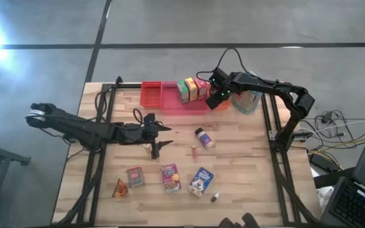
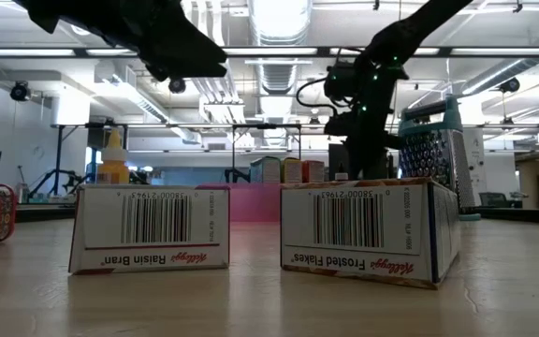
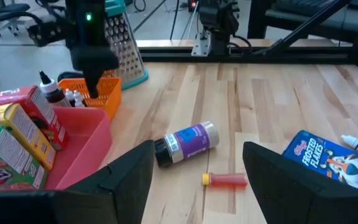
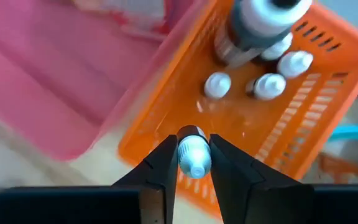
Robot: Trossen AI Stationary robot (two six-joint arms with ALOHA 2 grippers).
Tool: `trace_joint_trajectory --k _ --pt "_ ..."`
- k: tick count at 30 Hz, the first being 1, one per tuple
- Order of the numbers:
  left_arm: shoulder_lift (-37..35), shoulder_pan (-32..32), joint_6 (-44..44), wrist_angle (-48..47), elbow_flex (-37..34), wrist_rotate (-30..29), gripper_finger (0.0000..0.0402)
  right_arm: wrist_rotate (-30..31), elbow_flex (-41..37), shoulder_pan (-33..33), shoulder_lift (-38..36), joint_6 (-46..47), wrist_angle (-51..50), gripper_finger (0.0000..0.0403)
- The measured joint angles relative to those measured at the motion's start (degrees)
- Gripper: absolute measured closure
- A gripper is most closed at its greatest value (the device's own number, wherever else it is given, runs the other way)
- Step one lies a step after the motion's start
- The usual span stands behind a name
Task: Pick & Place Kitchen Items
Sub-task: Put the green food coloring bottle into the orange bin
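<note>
— What takes up the most room on the counter (image 1: pixel 246 190)?

— The wooden counter itself, then the two dark arms. The left arm lies across the left half, its left tool (image 1: pixel 159 138) hanging over the middle with fingers spread and nothing between them. At the far edge sits a long pink bin (image 1: pixel 189 104) with a red bin (image 1: pixel 151 94) on its left and an orange bin (image 4: pixel 278 124) on its right.

— And in the bins?

— Three small boxes (image 1: pixel 191 89) stand in a row in the pink bin, green, yellow and red. The orange bin holds several tiny bottles (image 4: pixel 269 84) with white caps. A metal grater (image 2: pixel 433 150) with a teal frame stands just right of it, at the far right.

— Where is the right arm?

— Its right tool (image 4: pixel 193 163) hovers over the orange bin's near edge, fingers pinching a small white-capped bottle (image 4: pixel 193 154).

— What lies loose nearer to us?

— A Frosted Flakes box (image 1: pixel 201 180), a Raisin Bran box (image 1: pixel 170 178), a red tin-like item (image 1: pixel 135 177) and an orange wedge (image 1: pixel 120 188) in a near row. A purple-labelled jar (image 3: pixel 186 142) lies on its side right of the left tool, a tiny red tube (image 3: pixel 225 180) beside it. Another little bottle (image 1: pixel 215 197) lies near the front edge.

— Anything blocking the way?

— No, the grater and the bottles already in the bin don't crowd the held bottle.
</note>
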Motion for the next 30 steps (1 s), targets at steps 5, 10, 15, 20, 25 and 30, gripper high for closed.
trace_joint_trajectory --k 5,10,15,20,25,30 --pt "0.0 0.0 0.1 0.1 0.0 0.0 0.0149 0.2 -1.6 -1.7 0.0 -0.7 2.6 0.0335" --pt "0.0 0.0 0.3 0.5 0.0 0.0 0.0149 -0.1 -2.1 -2.1 0.0 -1.3 2.8 0.0319" --pt "0.0 0.1 0.9 0.7 0.0 0.0 0.0149 -1.6 -2.1 -2.0 0.0 -3.7 3.1 0.0326" --pt "0.0 0.1 1.6 1.2 0.0 0.0 0.0149 -2.7 -2.1 -0.7 0.1 -4.0 3.1 0.0334" --pt "0.0 0.1 1.6 1.5 0.0 0.0 0.0149 -3.2 -2.1 -0.6 0.1 -4.3 3.1 0.0319" --pt "0.0 0.1 1.8 1.5 0.0 0.0 0.0149 -5.7 -2.1 -0.7 0.1 -6.9 2.7 0.0326"
